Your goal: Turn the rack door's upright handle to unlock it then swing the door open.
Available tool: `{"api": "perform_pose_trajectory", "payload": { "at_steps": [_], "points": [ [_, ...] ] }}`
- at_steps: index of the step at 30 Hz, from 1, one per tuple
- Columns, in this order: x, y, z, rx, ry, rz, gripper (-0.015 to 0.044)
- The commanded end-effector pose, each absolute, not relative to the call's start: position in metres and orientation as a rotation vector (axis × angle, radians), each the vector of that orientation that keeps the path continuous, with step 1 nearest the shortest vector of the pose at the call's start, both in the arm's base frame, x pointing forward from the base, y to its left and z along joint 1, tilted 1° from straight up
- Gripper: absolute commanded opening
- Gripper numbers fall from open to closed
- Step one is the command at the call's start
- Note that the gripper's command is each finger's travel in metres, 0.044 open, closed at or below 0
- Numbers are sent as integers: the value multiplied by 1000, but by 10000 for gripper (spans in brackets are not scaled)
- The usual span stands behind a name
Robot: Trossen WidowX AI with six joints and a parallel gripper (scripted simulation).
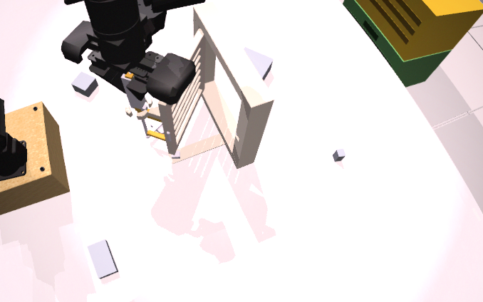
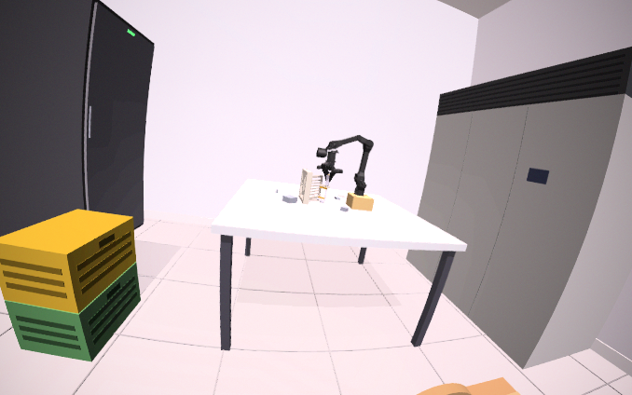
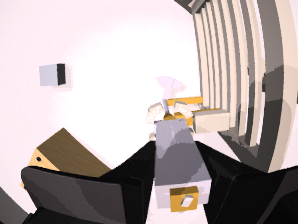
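Observation:
The rack frame (image 1: 261, 132) (image 2: 306, 187) stands upright on the table. Its slatted door (image 1: 169, 129) (image 2: 317, 188) (image 3: 212, 60) stands partly open, at a wide angle to the frame but visibly short of square to it in the top view. The grey upright handle (image 1: 130, 95) (image 3: 176, 147), with orange parts, stands off the door's free edge. My gripper (image 1: 133, 90) (image 2: 328, 177) (image 3: 173, 147) is shut on the handle from above, one black finger on each side. The far finger is partly hidden in the top view.
A grey block (image 1: 85, 82) (image 3: 49, 75) lies left of the gripper. A block (image 1: 261, 62) lies behind the frame, a small cube (image 1: 338, 155) to its right, and a flat block (image 1: 102, 258) near the front left. The arm's wooden base (image 1: 35, 142) (image 2: 359, 201) is at the left.

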State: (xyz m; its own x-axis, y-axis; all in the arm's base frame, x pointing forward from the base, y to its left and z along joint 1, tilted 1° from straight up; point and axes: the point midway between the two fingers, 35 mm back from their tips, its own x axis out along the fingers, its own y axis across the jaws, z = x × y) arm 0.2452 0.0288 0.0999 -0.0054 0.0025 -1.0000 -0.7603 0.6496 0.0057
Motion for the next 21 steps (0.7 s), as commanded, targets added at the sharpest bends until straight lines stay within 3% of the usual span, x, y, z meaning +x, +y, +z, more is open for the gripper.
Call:
{"api": "perform_pose_trajectory", "payload": {
  "at_steps": [1,21],
  "points": [
    [244,33,100,-621,1475,617,13],
    [226,67,100,-405,1527,408,13]
  ]
}}
